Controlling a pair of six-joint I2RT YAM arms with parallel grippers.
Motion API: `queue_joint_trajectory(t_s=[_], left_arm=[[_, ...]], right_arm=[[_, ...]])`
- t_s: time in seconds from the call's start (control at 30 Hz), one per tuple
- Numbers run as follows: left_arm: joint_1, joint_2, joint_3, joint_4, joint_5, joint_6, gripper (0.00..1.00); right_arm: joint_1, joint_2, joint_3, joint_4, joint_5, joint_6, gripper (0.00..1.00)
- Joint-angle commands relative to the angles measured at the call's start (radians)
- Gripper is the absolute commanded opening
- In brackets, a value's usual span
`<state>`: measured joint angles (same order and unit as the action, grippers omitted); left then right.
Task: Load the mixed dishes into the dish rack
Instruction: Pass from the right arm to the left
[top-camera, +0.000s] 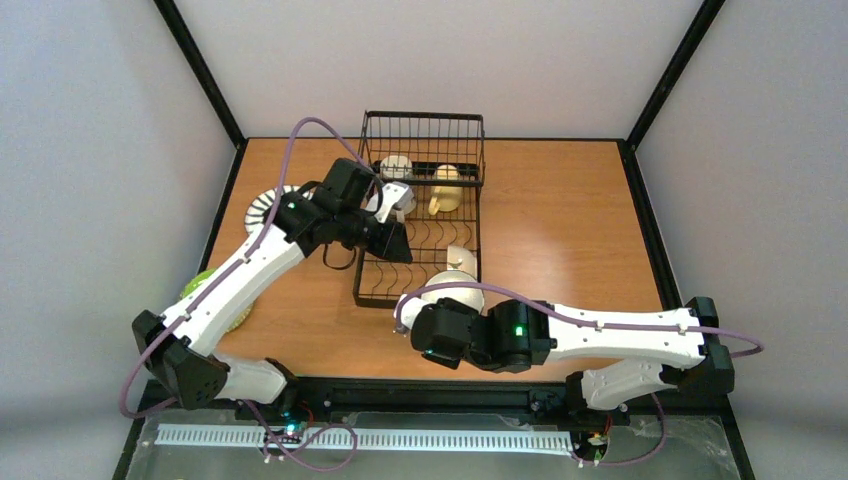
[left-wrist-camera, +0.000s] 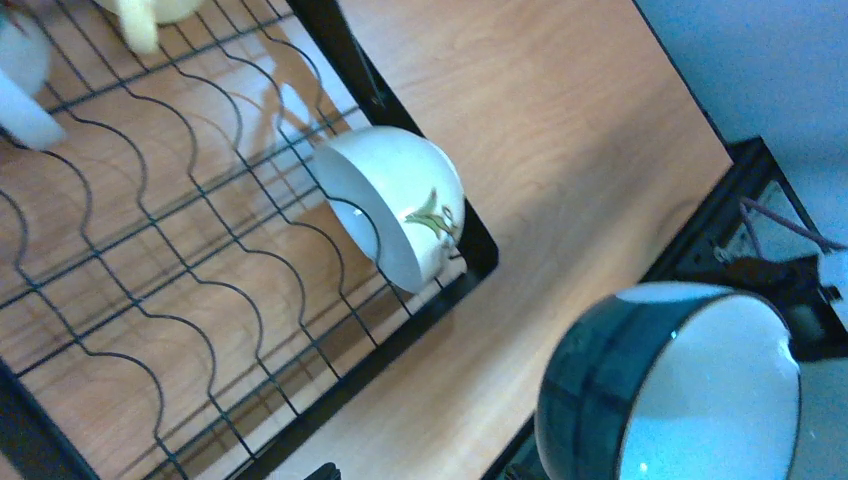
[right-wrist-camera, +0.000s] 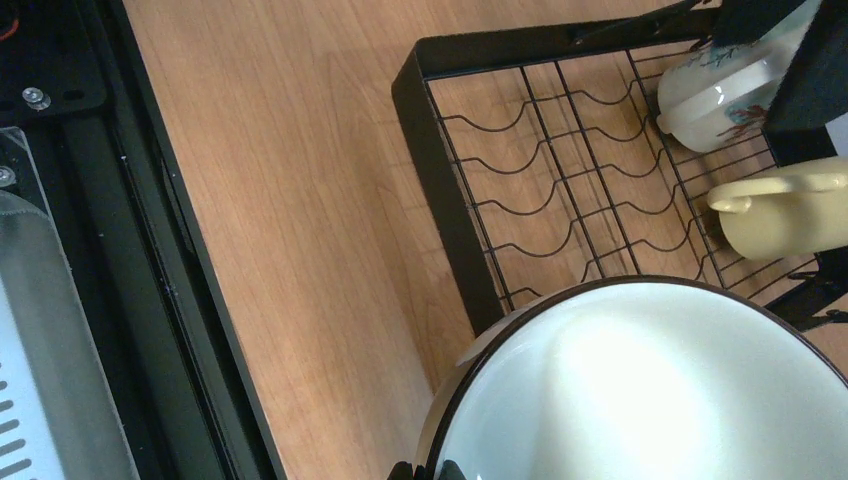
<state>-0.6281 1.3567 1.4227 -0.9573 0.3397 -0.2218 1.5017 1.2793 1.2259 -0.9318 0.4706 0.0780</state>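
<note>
Pinched narrowly at its rim by the right gripper (right-wrist-camera: 428, 468), the teal-and-white ceramic bowl (right-wrist-camera: 650, 380) could topple the cream ceramic bowl (left-wrist-camera: 400, 200) propped edgewise in the black wire dish rack (right-wrist-camera: 440, 190).

Bowl (left-wrist-camera: 400, 200) in dish rack (left-wrist-camera: 345, 60) corner

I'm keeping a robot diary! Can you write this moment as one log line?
right gripper: shut on teal-and-white bowl | left gripper: open over dish rack | in rack: cream bowl, cream mug, yellow mug
</note>
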Motion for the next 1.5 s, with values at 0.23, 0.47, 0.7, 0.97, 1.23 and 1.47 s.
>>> queue_joint_trajectory(t_s=[0.23, 0.47, 0.7, 0.97, 1.23, 1.47], left_arm=[[0.010, -0.077, -0.078, 0.021, 0.200, 0.092, 0.93], [0.009, -0.107, -0.090, 0.032, 0.230, 0.109, 1.00], [-0.017, -0.098, -0.093, 0.024, 0.234, 0.122, 1.00], [-0.104, -0.058, -0.086, 0.003, 0.149, 0.127, 1.00], [-0.157, -0.020, -0.088, 0.009, -0.038, 0.099, 0.99], [-0.162, -0.009, -0.113, 0.051, -0.172, 0.087, 0.86]], right_arm=[[0.011, 0.020, 0.042, 0.053, 0.019, -0.138, 0.02], [0.009, 0.009, 0.026, 0.096, 0.018, -0.174, 0.02], [-0.013, 0.015, 0.027, 0.120, -0.004, -0.198, 0.02], [-0.033, 0.030, 0.038, 0.130, -0.023, -0.213, 0.02], [-0.039, 0.051, 0.065, 0.131, -0.030, -0.223, 0.02], [-0.047, 0.061, 0.084, 0.138, -0.035, -0.229, 0.02]])
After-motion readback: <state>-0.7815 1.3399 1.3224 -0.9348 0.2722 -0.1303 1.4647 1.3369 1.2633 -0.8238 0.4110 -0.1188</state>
